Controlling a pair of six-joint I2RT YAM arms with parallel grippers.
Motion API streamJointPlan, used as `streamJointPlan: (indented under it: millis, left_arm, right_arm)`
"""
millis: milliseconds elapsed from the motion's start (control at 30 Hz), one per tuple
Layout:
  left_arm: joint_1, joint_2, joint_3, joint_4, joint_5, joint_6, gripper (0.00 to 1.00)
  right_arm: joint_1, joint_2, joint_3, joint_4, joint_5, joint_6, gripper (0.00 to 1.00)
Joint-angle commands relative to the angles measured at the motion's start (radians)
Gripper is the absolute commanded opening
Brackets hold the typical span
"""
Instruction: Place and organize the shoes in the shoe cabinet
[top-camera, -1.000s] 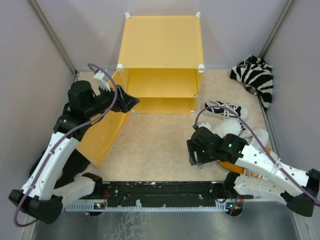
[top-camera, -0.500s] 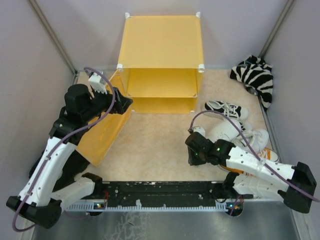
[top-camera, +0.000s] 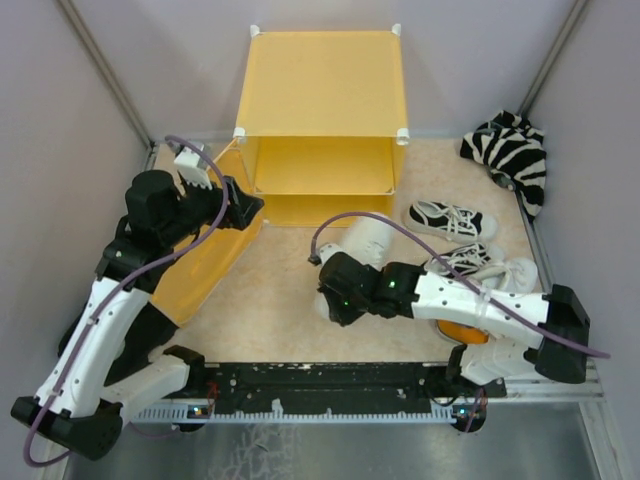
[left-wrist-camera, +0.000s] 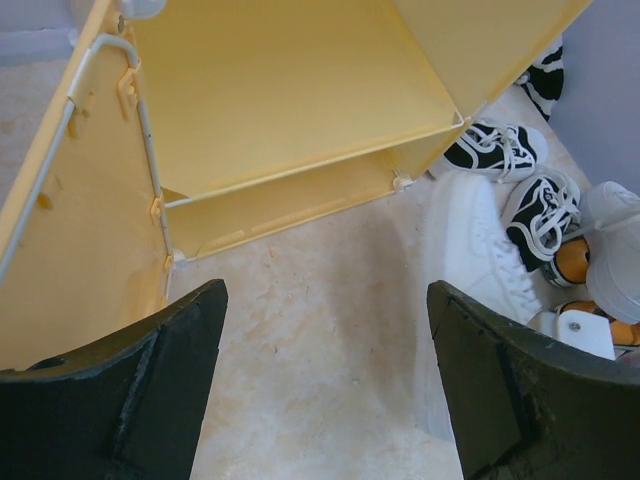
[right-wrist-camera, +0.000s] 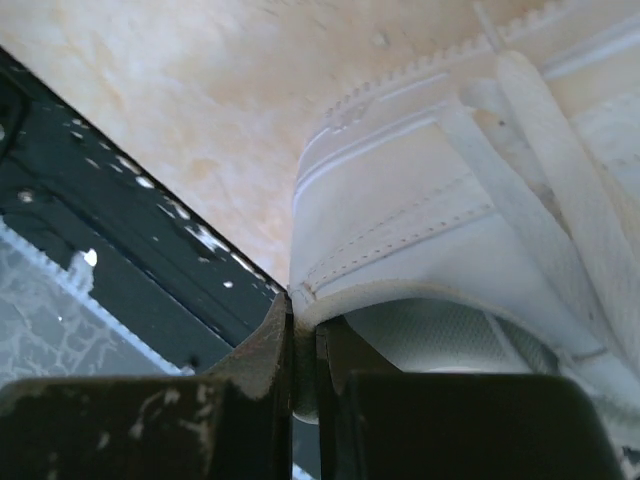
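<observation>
The yellow-orange shoe cabinet (top-camera: 322, 100) stands at the back, its door (top-camera: 200, 265) swung open to the left. My right gripper (right-wrist-camera: 303, 320) is shut on the heel collar of an off-white shoe (right-wrist-camera: 430, 230). In the top view that off-white shoe (top-camera: 371, 238) hangs blurred in front of the cabinet. Two black shoes (top-camera: 449, 218) (top-camera: 470, 258), another off-white shoe (top-camera: 516, 272) and an orange shoe (top-camera: 462, 331) lie at the right. My left gripper (left-wrist-camera: 325, 295) is open and holds nothing. In the top view the left gripper (top-camera: 246, 206) sits by the door's hinge edge.
A zebra-striped fabric bundle (top-camera: 514, 150) lies in the back right corner. Grey walls close in both sides. A black rail (top-camera: 320, 380) runs along the near edge. Bare beige floor (top-camera: 280, 290) lies between the open door and the right arm.
My right gripper has shut on the off-white shoe and the arm has swung left, carrying it from the pile toward the cabinet front. The left arm has shifted only slightly.
</observation>
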Motion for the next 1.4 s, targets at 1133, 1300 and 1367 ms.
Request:
streamJointPlan:
  millis: [1133,1300,1367]
  left_arm:
    - [-0.004,-0.022,0.039,0.031,0.010,0.053,0.89]
    - [-0.003,-0.021,0.035,0.038,0.024,0.071,0.89]
    - [-0.004,-0.023,0.035,0.037,0.017,0.085,0.89]
  right_arm:
    - [-0.114,0.176,0.316,0.041,0.175,-0.250,0.77]
    - [-0.295,-0.025,0.191,-0.185,0.281,-0.040,0.79]
    - [-0.402,-0.116,0.125,-0.251,0.306,0.027,0.76]
